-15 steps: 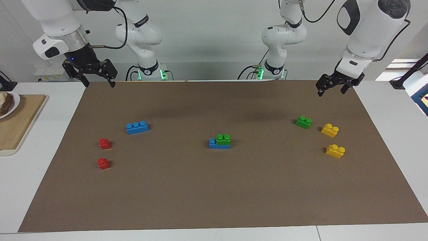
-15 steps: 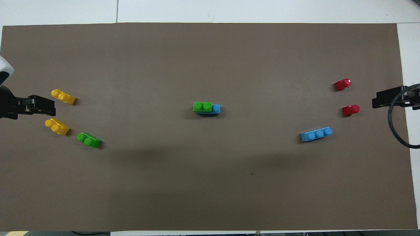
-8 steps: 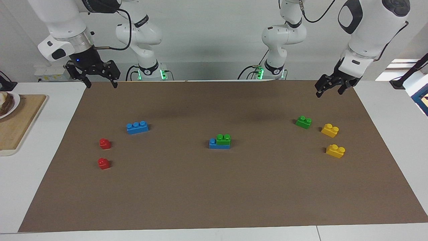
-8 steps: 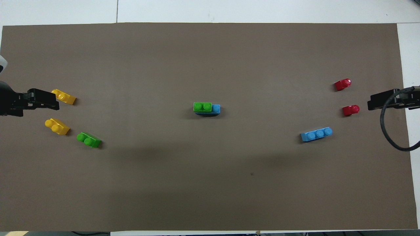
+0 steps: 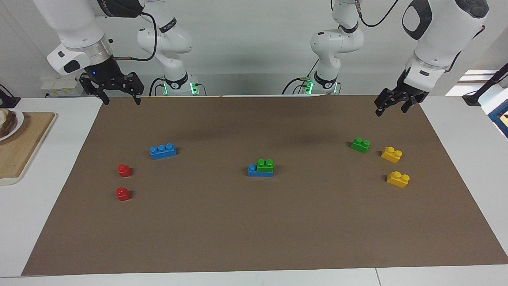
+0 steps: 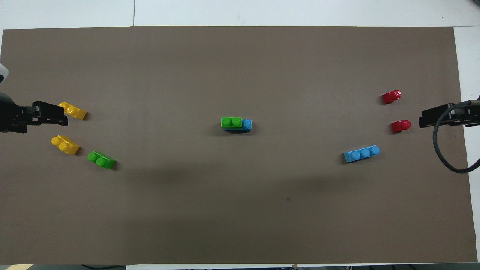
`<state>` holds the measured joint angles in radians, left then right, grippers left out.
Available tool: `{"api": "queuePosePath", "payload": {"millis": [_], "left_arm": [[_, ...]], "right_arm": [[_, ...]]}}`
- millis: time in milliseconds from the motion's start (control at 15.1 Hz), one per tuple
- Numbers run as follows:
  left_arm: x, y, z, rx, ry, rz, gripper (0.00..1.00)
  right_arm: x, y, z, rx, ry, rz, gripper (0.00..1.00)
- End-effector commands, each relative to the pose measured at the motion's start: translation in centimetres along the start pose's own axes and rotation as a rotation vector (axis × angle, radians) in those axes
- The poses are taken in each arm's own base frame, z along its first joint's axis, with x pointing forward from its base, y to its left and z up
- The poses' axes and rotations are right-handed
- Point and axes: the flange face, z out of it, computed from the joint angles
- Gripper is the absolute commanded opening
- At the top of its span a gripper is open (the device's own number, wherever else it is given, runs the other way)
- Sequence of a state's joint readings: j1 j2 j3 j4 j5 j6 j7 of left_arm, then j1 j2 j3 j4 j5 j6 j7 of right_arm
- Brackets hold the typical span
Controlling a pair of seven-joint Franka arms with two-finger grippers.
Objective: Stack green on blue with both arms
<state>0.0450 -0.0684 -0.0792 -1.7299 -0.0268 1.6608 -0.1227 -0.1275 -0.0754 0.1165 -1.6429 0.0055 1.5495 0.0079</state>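
Green brick (image 5: 265, 165) sits stacked on a blue brick (image 5: 253, 171) at frame centre of the facing view, covering two of its studs; one blue stud is exposed. Left gripper (image 5: 391, 106), upper right of the frame, hangs released and empty, well apart from the stack, over the mat edge above the yellow bricks. Right gripper (image 5: 119, 97), upper left, is also spread and empty, well apart from the loose blue brick (image 5: 163, 151). Two yellow bricks (image 5: 392, 154) lie at right and two red bricks (image 5: 124, 170) at left. Surface: brown mat (image 5: 254, 230) on a white table (image 5: 24, 222). A wooden board (image 5: 20, 147) sits at the left edge; white wall behind the arms.
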Motion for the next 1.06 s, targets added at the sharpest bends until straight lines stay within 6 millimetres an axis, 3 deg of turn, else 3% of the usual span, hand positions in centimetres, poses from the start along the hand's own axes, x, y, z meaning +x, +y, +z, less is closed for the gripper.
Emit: {"api": "queuePosePath", "payload": {"millis": [0, 996], "left_arm": [[-0.46, 0.18, -0.42, -0.015, 0.013, -0.008, 1.0], [-0.51, 0.32, -0.39, -0.013, 0.01, 0.0, 1.0]], "right_arm": [[-0.6, 0.19, -0.01, -0.011, -0.007, -0.02, 1.0], [-0.63, 0.26, -0.06, -0.009, -0.008, -0.045, 1.0]]}}
